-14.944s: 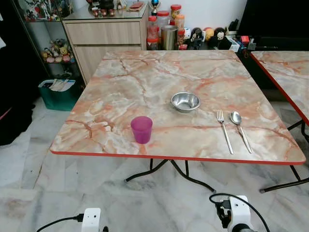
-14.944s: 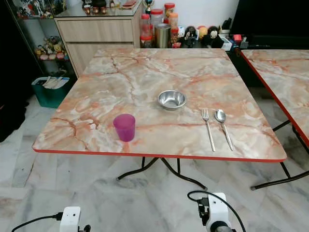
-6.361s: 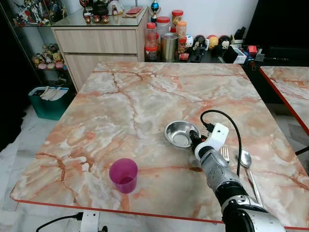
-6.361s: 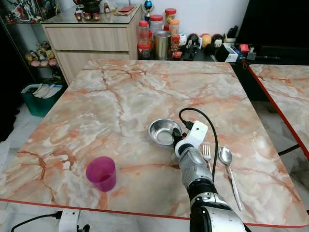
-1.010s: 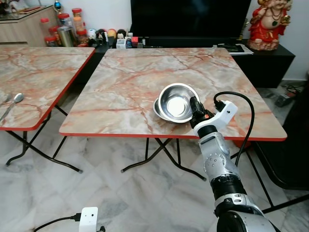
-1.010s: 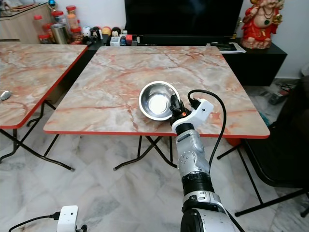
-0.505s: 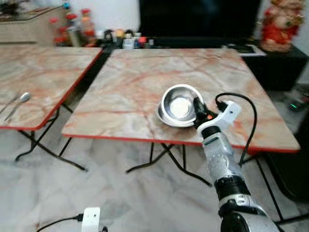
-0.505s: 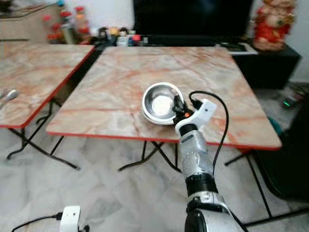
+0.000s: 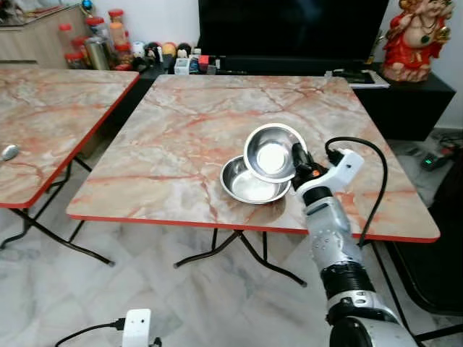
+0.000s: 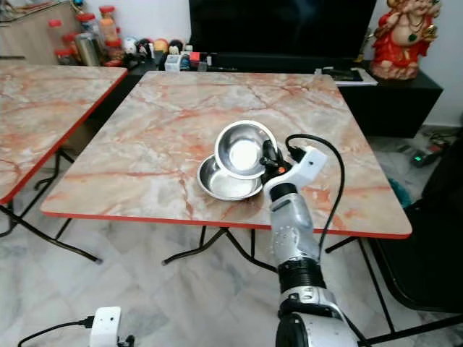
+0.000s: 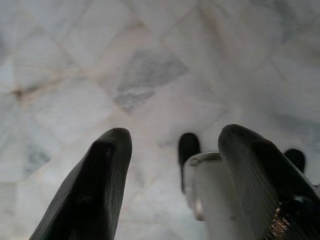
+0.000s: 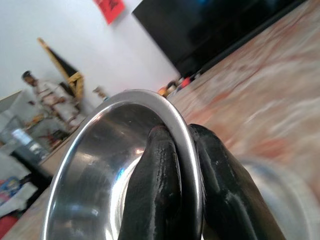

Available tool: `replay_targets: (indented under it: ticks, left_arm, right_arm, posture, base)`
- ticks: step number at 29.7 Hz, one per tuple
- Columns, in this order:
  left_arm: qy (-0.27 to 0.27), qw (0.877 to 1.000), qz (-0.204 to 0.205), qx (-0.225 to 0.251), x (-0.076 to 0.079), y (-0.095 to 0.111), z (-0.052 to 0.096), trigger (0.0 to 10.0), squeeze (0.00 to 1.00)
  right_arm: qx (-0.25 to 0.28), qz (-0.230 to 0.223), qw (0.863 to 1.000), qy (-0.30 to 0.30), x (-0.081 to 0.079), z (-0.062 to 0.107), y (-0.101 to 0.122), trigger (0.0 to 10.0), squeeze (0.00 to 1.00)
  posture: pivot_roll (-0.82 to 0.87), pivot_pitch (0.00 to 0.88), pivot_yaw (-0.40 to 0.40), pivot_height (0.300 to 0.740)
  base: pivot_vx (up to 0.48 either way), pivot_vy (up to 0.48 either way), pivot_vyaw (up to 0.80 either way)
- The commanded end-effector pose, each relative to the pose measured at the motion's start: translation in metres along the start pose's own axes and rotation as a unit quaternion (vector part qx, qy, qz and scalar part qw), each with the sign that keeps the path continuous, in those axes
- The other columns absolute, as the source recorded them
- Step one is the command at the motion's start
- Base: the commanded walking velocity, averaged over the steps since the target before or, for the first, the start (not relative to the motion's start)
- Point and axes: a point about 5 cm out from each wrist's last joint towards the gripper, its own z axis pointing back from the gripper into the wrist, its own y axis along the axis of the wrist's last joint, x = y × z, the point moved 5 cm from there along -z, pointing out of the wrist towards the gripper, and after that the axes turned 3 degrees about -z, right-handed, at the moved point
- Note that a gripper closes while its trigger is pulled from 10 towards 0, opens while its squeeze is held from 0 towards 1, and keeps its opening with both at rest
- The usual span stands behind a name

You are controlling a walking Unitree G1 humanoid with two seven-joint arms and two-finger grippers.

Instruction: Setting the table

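right gripper [image 9: 295, 157] pinched shut on tilted bowl [image 9: 271, 152] rim | second bowl [image 9: 253, 186] on desk [image 9: 181, 137] beneath | bowl to be levelled, set down beside | left gripper [image 11: 167, 185] open, idle

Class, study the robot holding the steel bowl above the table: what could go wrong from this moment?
1. The right gripper pinches only the thin rim of the tilted round steel bowl, so it may slip or swing.
2. That bowl hangs partly over a second steel bowl resting on the marble-patterned table; lowering it could knock them together.
3. The second bowl sits fairly near the table's red front edge, so a knock might push it off.
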Motion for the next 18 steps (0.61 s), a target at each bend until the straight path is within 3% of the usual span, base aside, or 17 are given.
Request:
replay_targets:
  ticks: [1, 18]
  left_arm:
    - [0.006, 1.0, 0.003, -0.004, -0.0038, -0.0027, 0.0004, 10.0, 0.0]
    - [0.005, 1.0, -0.003, -0.003, -0.0047, -0.0034, 0.0006, 10.0, 0.0]
  right_arm:
    - [0.001, 0.006, 1.0, 0.01, -0.0064, -0.0033, 0.0031, 10.0, 0.0]
    - [-0.01, 0.017, 1.0, 0.016, -0.0072, 0.0001, -0.0041, 10.0, 0.0]
  posture:
    - [-0.02, 0.0, 0.002, 0.74]
    - [-0.02, 0.0, 0.009, 0.74]
  base:
    - [0.247, 0.0, 0.0]
    - [0.271, 0.0, 0.0]
